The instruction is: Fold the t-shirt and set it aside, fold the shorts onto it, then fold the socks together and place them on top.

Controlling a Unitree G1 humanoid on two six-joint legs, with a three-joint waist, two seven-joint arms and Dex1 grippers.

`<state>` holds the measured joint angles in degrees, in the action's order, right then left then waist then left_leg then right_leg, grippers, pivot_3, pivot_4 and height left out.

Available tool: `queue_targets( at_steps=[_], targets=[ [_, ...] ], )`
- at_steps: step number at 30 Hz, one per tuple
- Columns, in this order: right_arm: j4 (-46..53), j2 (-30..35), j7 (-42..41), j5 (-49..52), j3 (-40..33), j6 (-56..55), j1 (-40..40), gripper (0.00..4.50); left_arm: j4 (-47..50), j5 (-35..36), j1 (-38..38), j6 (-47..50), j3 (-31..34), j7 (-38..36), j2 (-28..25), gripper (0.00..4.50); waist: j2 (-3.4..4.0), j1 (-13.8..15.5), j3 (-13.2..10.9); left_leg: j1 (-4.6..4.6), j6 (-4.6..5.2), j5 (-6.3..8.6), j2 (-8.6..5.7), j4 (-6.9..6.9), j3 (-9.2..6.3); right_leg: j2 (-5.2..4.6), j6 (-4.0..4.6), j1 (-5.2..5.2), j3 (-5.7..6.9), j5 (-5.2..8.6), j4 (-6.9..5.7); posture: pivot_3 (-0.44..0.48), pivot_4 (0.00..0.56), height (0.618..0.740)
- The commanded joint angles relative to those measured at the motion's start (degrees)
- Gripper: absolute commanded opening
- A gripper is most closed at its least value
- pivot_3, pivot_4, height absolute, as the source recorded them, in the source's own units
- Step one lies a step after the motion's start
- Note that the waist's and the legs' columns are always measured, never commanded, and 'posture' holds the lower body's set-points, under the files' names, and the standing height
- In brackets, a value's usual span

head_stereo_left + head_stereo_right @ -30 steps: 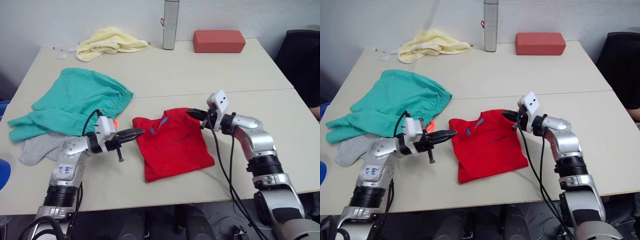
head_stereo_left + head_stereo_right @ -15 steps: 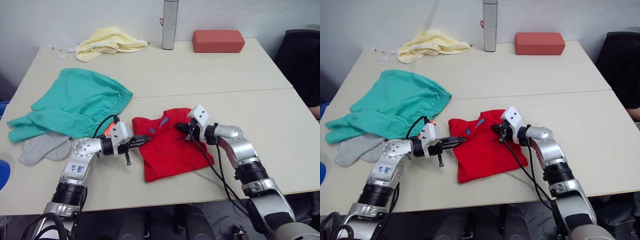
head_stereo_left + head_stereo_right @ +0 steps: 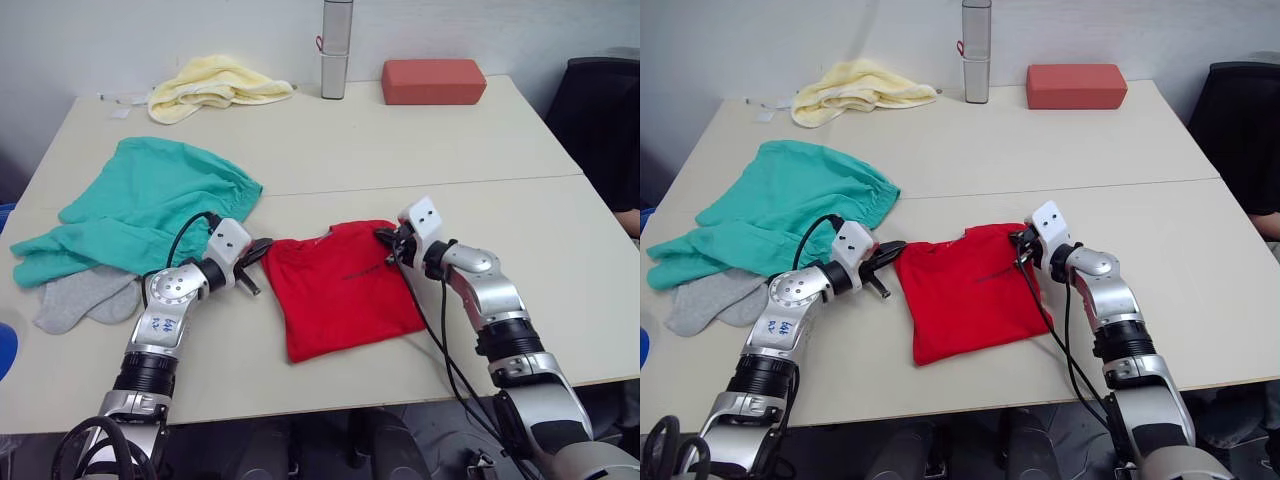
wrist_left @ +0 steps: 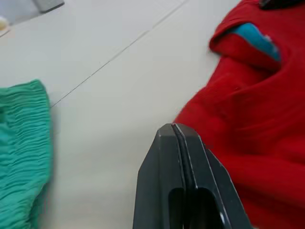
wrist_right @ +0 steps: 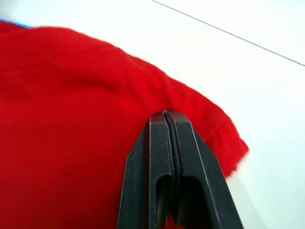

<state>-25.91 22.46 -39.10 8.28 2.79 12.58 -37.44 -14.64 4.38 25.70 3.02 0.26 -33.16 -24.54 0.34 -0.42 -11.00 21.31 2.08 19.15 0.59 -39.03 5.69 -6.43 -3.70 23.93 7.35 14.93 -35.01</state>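
From where I'm driving this, the t-shirt (image 3: 340, 288) is bright red with a bit of light blue inside the collar and a small dark mark on the chest. The shorts (image 3: 145, 207) are teal-green — there's a speck of orange at the waistband. The socks (image 3: 82, 297) are plain light grey. At the back: a pale yellow towel (image 3: 214, 83), a brick-red block (image 3: 433, 80) and a silver-grey bottle (image 3: 335, 47). The table (image 3: 400, 145) is off-white — both grippers have black fingers.

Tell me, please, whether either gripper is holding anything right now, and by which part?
Neither holds anything: the left gripper and right gripper are shut with nothing between them, beside and over the t-shirt.
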Motion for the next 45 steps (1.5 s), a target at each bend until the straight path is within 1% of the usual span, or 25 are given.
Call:
queue_targets(
  at_steps=[1,3,5,7,8,11,14,15,17,19,20,21,22,23,24,25,27,29,30,32,37,40,45],
  targets=[
    [5.20,1.49,-4.22,4.29,-3.48,-1.24,1.11,0.00,2.33,1.81,-0.29,-2.12,2.70,-0.06,-0.87,0.01,0.00,0.05,0.00,0.00,0.00,0.00,0.00,0.00,0.00,0.00,0.00,0.00,0.00,0.00,0.00,0.000,0.150,0.740],
    [8.94,2.53,-9.29,7.08,-3.70,-1.55,2.61,0.00,4.62,4.55,-1.66,-3.63,3.98,-3.30,-1.89,0.01,0.00,0.07,0.00,0.00,0.00,0.00,0.00,0.00,0.00,0.00,0.00,0.00,0.00,0.00,0.01,0.000,0.150,0.740],
    [12.87,4.32,-14.94,8.40,-2.23,-2.15,4.52,0.00,7.50,9.28,-3.67,-4.67,5.36,-8.92,-3.18,0.01,0.00,0.02,0.00,0.01,0.00,0.00,0.01,0.01,-0.01,0.00,0.00,0.00,0.00,0.00,0.04,0.000,0.150,0.740],
    [15.73,5.58,-18.51,8.61,-0.52,-1.93,5.95,0.00,9.72,11.97,-5.88,-4.71,5.68,-13.58,-5.08,0.01,0.00,0.01,0.00,0.00,0.00,0.01,0.02,0.01,-0.01,0.00,0.00,0.00,0.00,0.00,0.06,0.000,0.150,0.740],
    [16.55,6.04,-18.87,8.15,0.23,-1.06,6.38,0.00,10.87,13.06,-7.09,-4.03,5.52,-15.71,-6.15,0.01,0.00,-0.10,0.00,-0.01,0.00,0.01,0.02,0.01,0.00,0.00,0.00,0.00,-0.01,0.00,0.05,0.000,0.150,0.740],
    [17.92,6.88,-16.92,6.72,0.65,1.95,7.13,0.00,13.86,14.26,-10.52,-2.01,5.46,-18.03,-8.69,0.01,0.01,-0.17,0.00,-0.04,-0.04,0.03,0.03,0.02,-0.01,0.00,0.01,-0.01,-0.02,0.00,0.03,0.000,0.150,0.740],
    [19.25,7.66,-15.82,10.79,-2.67,9.48,7.65,0.00,17.63,16.03,-14.13,0.98,5.79,-19.08,-10.14,0.53,0.01,-0.15,-0.01,-0.04,-0.04,0.03,0.03,0.01,-0.02,-0.02,0.01,-0.01,-0.03,0.00,0.04,0.000,0.150,0.740],
    [19.72,8.23,-15.92,11.97,-3.70,11.41,7.98,0.00,18.90,16.78,-15.18,1.91,5.85,-19.40,-10.40,0.83,0.01,0.02,-0.01,-0.03,-0.04,0.04,0.04,0.02,-0.06,-0.02,0.01,0.00,-0.03,0.01,0.05,0.000,0.150,0.740],
    [21.57,10.64,-18.61,12.92,-3.51,13.45,9.32,0.36,20.73,17.37,-16.88,2.20,6.04,-19.73,-10.74,1.44,0.03,0.55,-0.02,-0.01,-0.03,0.06,0.03,0.02,-0.09,-0.05,0.01,0.00,-0.02,0.01,0.10,0.000,0.150,0.740],
    [22.84,11.52,-17.18,13.90,-4.70,15.84,10.28,0.90,21.87,18.16,-18.24,2.16,6.75,-19.38,-10.43,2.09,0.03,0.47,-0.02,0.01,0.00,0.10,0.02,0.02,-0.13,-0.08,0.01,-0.01,0.01,0.01,0.37,0.000,0.150,0.740],
    [23.52,11.95,-16.84,14.85,-5.30,17.85,10.52,1.16,22.16,18.62,-18.62,1.75,7.01,-19.72,-10.30,2.34,0.03,0.36,-0.01,0.01,0.02,0.15,0.02,0.02,-0.12,-0.09,0.01,-0.02,0.00,0.01,0.41,0.000,0.150,0.740],
    [24.54,12.67,-16.67,16.43,-6.06,21.60,10.76,1.60,22.50,19.08,-18.99,1.24,7.11,-20.50,-10.35,2.72,0.03,0.35,-0.02,0.00,0.01,0.16,0.02,0.02,-0.13,-0.09,0.02,-0.02,0.00,0.01,0.40,0.000,0.150,0.740],
    [25.64,13.94,-16.87,18.26,-6.51,26.45,10.93,1.93,23.07,19.88,-19.54,1.21,7.35,-21.43,-10.59,3.02,0.04,0.33,-0.02,0.00,0.00,0.17,0.02,0.02,-0.13,-0.09,0.02,-0.01,0.00,0.01,0.39,0.000,0.150,0.740],
    [26.58,15.30,-17.47,19.32,-6.64,29.40,11.21,2.21,23.83,21.35,-20.18,1.62,7.85,-22.41,-10.74,3.27,0.09,0.33,-0.05,0.00,-0.01,0.17,0.03,0.03,-0.13,-0.09,0.04,0.00,0.00,0.02,0.38,0.000,0.150,0.740],
    [27.30,16.26,-17.69,20.06,-6.67,31.36,11.38,2.60,24.37,22.38,-20.63,2.04,8.23,-23.01,-10.84,3.60,0.11,0.32,-0.06,0.00,-0.01,0.17,0.03,0.05,-0.13,-0.09,0.05,0.01,-0.01,0.02,0.37,0.000,0.150,0.740],
    [27.48,18.16,-16.53,21.24,-6.93,38.10,11.36,2.93,25.51,23.89,-21.60,3.10,8.72,-23.67,-11.10,3.88,0.12,0.31,-0.06,0.00,-0.01,0.18,0.03,0.07,-0.13,-0.10,0.05,0.02,-0.01,0.03,0.38,0.000,0.150,0.740],
    [28.55,20.90,-15.46,22.76,-5.93,47.10,11.94,3.60,27.04,26.14,-23.04,5.31,8.86,-24.79,-11.56,4.48,0.12,0.31,-0.06,0.01,0.00,0.19,0.04,0.08,-0.13,-0.10,0.06,0.05,-0.02,0.03,0.39,0.000,0.150,0.740],
    [30.17,21.85,-14.78,23.57,-4.46,51.50,12.76,4.36,27.82,26.68,-23.97,5.95,8.42,-25.93,-11.87,4.50,0.12,0.33,-0.06,0.02,0.00,0.20,0.04,0.08,-0.15,-0.11,0.08,0.05,-0.01,0.04,0.42,0.000,0.150,0.740],
    [31.03,21.53,-14.03,23.83,-4.17,52.50,13.10,4.49,28.18,26.75,-24.31,5.94,8.23,-26.26,-11.91,4.50,0.15,0.28,-0.04,0.01,0.00,0.21,0.04,0.08,-0.15,-0.11,0.10,0.05,-0.02,0.05,0.43,0.000,0.150,0.740],
    [32.20,20.15,-11.84,25.30,-5.00,56.36,13.32,4.49,28.74,26.74,-24.69,5.67,8.26,-26.38,-11.67,4.50,0.13,0.32,-0.03,-0.02,0.03,0.24,0.05,0.09,-0.15,-0.11,0.12,0.03,-0.01,0.06,0.41,0.000,0.150,0.740],
    [36.19,17.28,-8.09,27.70,-6.70,60.42,15.56,4.49,29.15,26.41,-25.79,5.31,8.50,-26.31,-11.23,4.50,0.07,0.30,0.01,-0.02,0.02,0.27,0.05,0.14,-0.16,-0.11,0.12,0.02,-0.01,0.06,0.47,0.000,0.150,0.740],
    [40.87,15.33,-5.57,29.67,-7.68,63.37,17.91,3.85,28.91,25.83,-26.27,4.71,8.59,-26.41,-11.34,4.50,0.03,0.29,0.03,-0.02,0.01,0.27,0.05,0.16,-0.15,-0.10,0.12,0.03,-0.01,0.06,0.49,0.000,0.150,0.740],
    [48.25,15.45,-3.28,32.50,-9.04,67.09,22.23,2.27,27.59,25.91,-26.54,3.67,9.06,-27.28,-11.62,4.50,0.03,0.37,0.03,-0.01,0.03,0.27,0.05,0.18,-0.16,-0.10,0.12,0.03,-0.01,0.06,0.50,0.000,0.150,0.740]
  ],
)
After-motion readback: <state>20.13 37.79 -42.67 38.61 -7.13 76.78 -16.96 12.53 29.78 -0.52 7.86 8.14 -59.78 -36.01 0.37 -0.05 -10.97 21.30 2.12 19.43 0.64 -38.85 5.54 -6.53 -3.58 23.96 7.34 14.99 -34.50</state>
